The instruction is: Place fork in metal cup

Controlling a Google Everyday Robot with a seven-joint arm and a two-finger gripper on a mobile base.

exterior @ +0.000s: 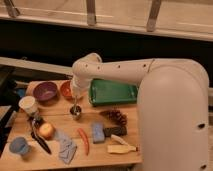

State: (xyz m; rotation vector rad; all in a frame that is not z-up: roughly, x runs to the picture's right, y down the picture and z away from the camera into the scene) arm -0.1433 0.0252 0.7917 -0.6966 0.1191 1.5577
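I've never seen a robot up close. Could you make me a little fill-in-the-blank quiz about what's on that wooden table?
1. The white arm's end effector hovers just above the small shiny metal cup, which stands closest to the round ____ bowl.
2. The flat rectangular plastic tray to the right of that bowl is ____.
3. The white paper cup stands closest to the larger ____ bowl.

Missing words: orange; green; purple.
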